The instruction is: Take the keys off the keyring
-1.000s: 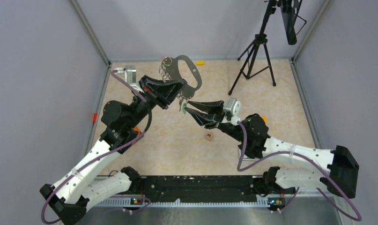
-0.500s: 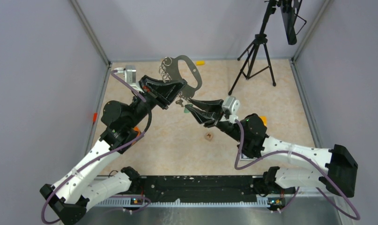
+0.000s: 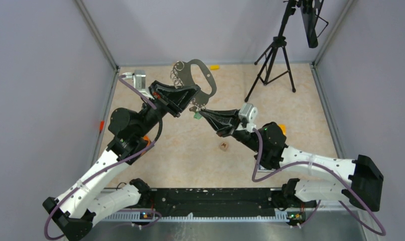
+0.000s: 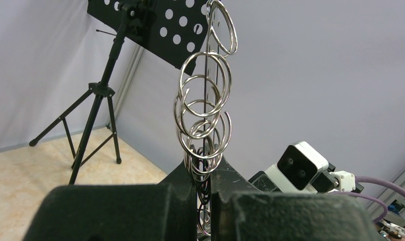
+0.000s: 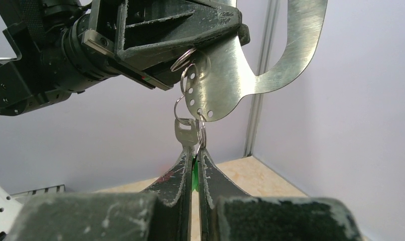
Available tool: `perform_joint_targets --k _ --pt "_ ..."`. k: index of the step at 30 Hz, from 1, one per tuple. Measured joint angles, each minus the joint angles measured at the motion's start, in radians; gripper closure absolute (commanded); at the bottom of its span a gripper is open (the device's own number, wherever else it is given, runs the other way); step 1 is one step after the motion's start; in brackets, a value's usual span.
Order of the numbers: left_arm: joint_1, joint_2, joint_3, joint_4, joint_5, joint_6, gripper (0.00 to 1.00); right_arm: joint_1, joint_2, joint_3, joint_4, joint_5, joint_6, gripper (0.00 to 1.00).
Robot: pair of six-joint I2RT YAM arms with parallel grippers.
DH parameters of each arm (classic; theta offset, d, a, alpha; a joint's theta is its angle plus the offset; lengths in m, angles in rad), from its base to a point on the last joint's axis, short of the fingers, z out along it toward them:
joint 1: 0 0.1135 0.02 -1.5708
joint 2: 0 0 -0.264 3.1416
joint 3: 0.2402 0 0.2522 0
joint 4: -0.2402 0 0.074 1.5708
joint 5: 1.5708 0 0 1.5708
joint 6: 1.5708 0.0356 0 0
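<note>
In the upper middle of the overhead view, the left hand (image 3: 186, 93) is clamped on the keyring (image 3: 200, 70), holding it aloft so the keys (image 5: 186, 131) dangle. The right hand (image 5: 193, 158) pinches the green key (image 5: 194, 176), probably to work it free.

Observed a black tripod (image 3: 275, 50) standing upright at the far right of the beige marbled counter (image 3: 190, 160), topped by a black perforated panel (image 4: 165, 30). Recorded a small brown cube (image 3: 224, 146) lying near mid-counter, well apart from the tripod. Noted a small yellow item (image 3: 215, 67) at the far wall and a small orange one (image 3: 101, 125) at the left edge.
</note>
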Motion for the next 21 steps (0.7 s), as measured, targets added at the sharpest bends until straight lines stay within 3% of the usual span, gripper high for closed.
perform_joint_targets --k 10,21 --pt "-0.001 -0.007 0.0 -0.028 -0.019 -0.007 1.0 0.0 -0.061 -0.052 0.006 -0.022 0.011 1.0" --pt "-0.001 -0.006 0.0 -0.029 -0.007 -0.025 1.0 0.004 -0.084 -0.052 -0.009 0.068 0.011 1.0"
